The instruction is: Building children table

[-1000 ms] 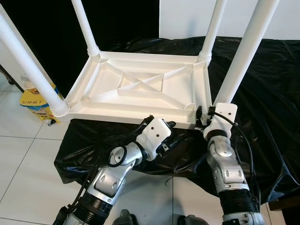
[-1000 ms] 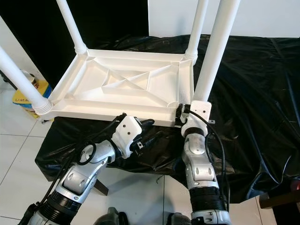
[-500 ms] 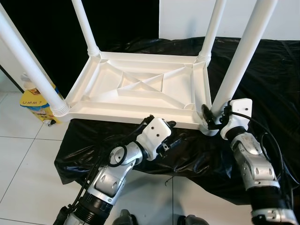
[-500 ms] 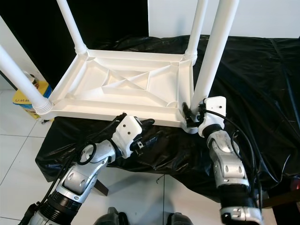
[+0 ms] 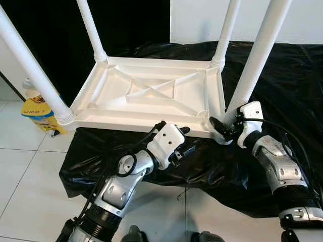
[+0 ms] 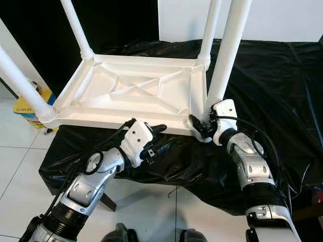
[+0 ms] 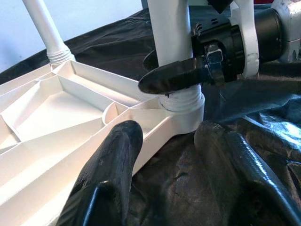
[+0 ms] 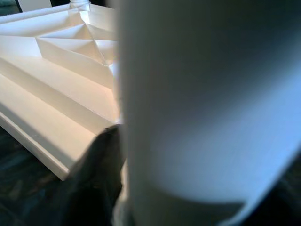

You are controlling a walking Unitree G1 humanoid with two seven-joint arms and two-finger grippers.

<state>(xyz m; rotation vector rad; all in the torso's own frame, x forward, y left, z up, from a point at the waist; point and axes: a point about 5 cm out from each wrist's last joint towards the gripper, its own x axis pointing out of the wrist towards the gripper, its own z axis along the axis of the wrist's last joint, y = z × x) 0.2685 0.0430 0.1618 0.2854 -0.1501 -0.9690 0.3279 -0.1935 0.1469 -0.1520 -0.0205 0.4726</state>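
My right hand (image 5: 225, 129) was closed around the base of the near right leg (image 5: 256, 56) of the children's table (image 5: 151, 98), one black finger (image 7: 176, 77) lying across the leg just above its ribbed collar where it met the corner socket. My left hand (image 5: 182, 140) hovered beside the table's near edge with its fingers (image 7: 109, 169) spread apart, holding nothing, one finger close to the white rim and the other over the black sheet (image 5: 282, 91).

The table lay upside down on the desk, its ribbed underside facing up and all four white legs standing upright from its corners. It sat toward the desk's left edge, its near left corner reaching past the sheet over the tiled floor (image 5: 25, 171). The black sheet covered the desk and hung over its near edge. A yellow package (image 5: 38, 111) stood on the floor beside the desk's left edge, behind the near left leg (image 5: 30, 65).
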